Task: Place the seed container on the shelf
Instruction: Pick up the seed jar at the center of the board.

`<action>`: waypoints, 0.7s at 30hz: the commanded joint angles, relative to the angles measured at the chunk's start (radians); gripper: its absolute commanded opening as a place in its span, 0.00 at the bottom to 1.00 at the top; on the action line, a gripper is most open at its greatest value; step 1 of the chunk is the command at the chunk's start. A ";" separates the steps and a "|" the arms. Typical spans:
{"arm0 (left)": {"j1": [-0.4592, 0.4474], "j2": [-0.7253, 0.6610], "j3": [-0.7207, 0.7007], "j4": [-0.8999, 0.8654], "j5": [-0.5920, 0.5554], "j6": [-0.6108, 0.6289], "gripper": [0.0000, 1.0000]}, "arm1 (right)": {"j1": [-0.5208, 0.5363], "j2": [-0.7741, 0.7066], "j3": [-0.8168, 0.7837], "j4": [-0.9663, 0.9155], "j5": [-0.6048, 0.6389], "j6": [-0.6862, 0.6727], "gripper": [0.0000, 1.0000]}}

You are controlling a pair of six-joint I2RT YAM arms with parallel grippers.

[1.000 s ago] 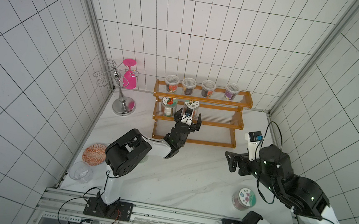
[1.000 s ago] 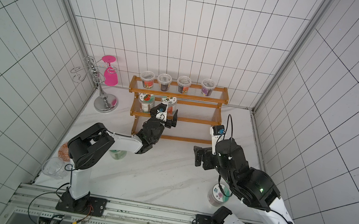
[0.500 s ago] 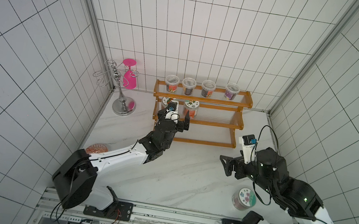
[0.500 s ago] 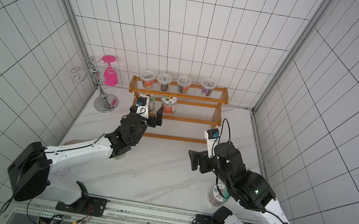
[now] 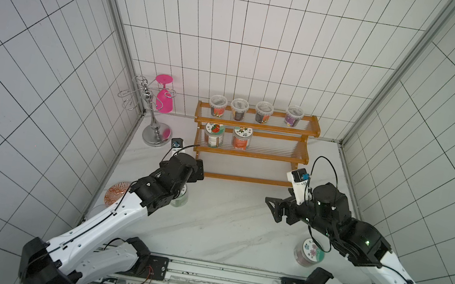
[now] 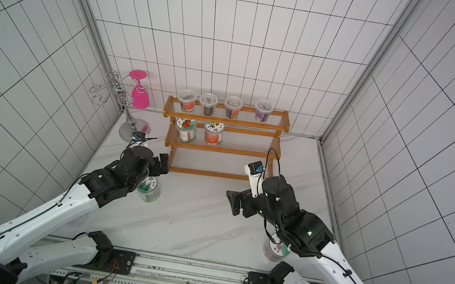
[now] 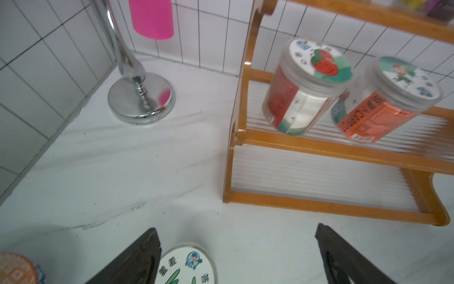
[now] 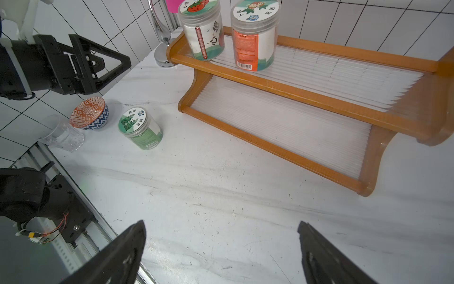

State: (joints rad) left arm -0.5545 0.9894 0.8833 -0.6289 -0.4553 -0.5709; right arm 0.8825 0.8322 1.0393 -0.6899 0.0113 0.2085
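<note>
1. Both top views: the shelf [image 5: 248,180] is orange-brown with three stepped tiers, upper centre of frame, against the back wall. The seed containers are clear jars with printed lids; four counted.
   - The tomato-lidded seed container [image 5: 213,135] and orange-labelled seed container [image 5: 241,137] stand upright, side by side, at the left end of the middle tier.
   - The green-lidded seed container [image 6: 149,190] is on the table left of centre, partly under the left arm.
   - The flower-lidded seed container [image 5: 309,252] is lower right, partly under the right arm.
   - Four small tubs [image 5: 263,113] line the top tier.
2. Left wrist: the left gripper [image 7: 235,227] has its jaws spread wide and is empty. The green lid [image 7: 189,265] shows beside one finger [image 7: 145,248].
3. Right wrist: the right gripper [image 8: 221,223] is equally wide and empty, above the table. The green-lidded container is upright near one patterned bowl [image 8: 89,113] and one clear glass [image 8: 62,134]. The left gripper is well apart from it.
</note>
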 commanded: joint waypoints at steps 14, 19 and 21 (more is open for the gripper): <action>0.255 0.265 0.047 -0.312 0.403 -0.028 0.99 | -0.009 0.038 -0.088 0.095 -0.091 -0.018 0.99; 0.257 0.338 0.057 -0.311 0.411 -0.009 0.99 | -0.010 0.033 -0.100 0.095 -0.088 -0.016 0.99; 0.257 0.348 0.057 -0.301 0.404 -0.006 0.99 | -0.010 0.032 -0.102 0.095 -0.087 -0.017 0.99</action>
State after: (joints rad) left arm -0.3016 1.3270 0.9161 -0.9276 -0.0689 -0.5972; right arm 0.8810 0.8722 0.9680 -0.6106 -0.0700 0.1955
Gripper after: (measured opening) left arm 0.987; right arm 0.994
